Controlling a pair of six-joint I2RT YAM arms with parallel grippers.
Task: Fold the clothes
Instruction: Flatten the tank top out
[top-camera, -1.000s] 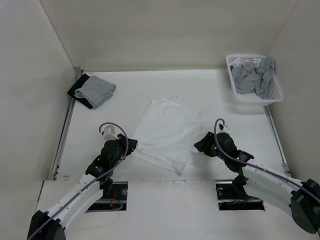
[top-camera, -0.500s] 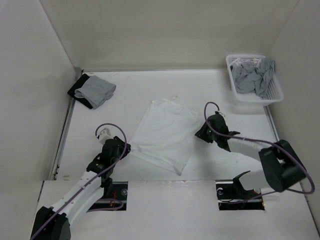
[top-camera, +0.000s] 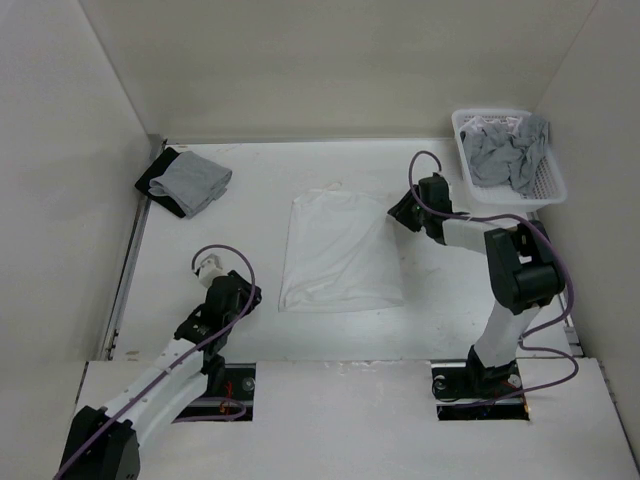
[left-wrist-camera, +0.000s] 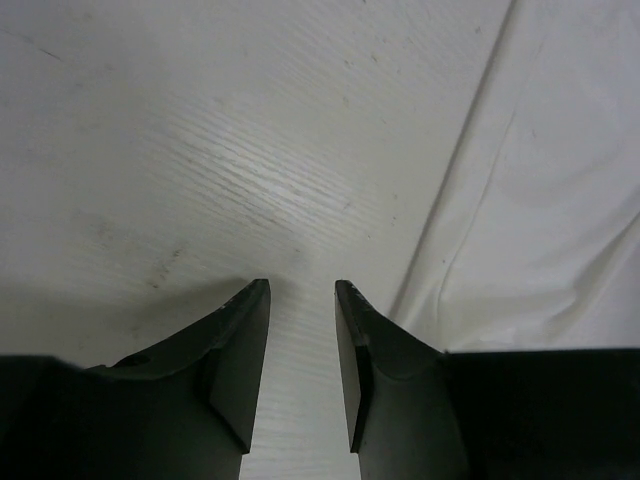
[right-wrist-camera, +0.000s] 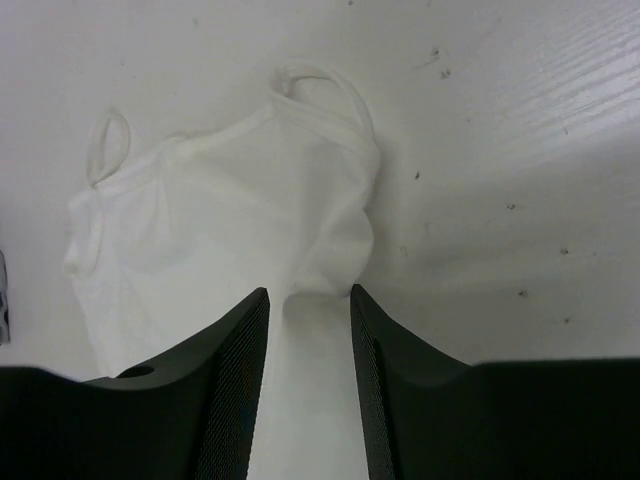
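Note:
The clothes, a white sleeveless top (top-camera: 340, 250), lie flat and roughly square on the table's middle. In the right wrist view the top (right-wrist-camera: 220, 220) shows its two narrow straps (right-wrist-camera: 320, 80) at the far edge. My right gripper (top-camera: 398, 213) is at the top's back right corner. Its jaws (right-wrist-camera: 310, 290) stand apart, with a small bunch of fabric at the fingertips. My left gripper (top-camera: 248, 296) sits just left of the top's near left corner, off the cloth. It is open (left-wrist-camera: 300, 285) over bare table, with the top's edge (left-wrist-camera: 560, 200) to its right.
A white basket (top-camera: 505, 195) holding grey garments (top-camera: 505, 150) stands at the back right, close behind my right arm. A folded grey garment (top-camera: 190, 180) lies on a black cloth (top-camera: 152, 180) at the back left. White walls enclose the table.
My right gripper has travelled from the top's near right side to its back right corner. The top has turned from tilted to square. The left gripper has drawn back slightly from the cloth.

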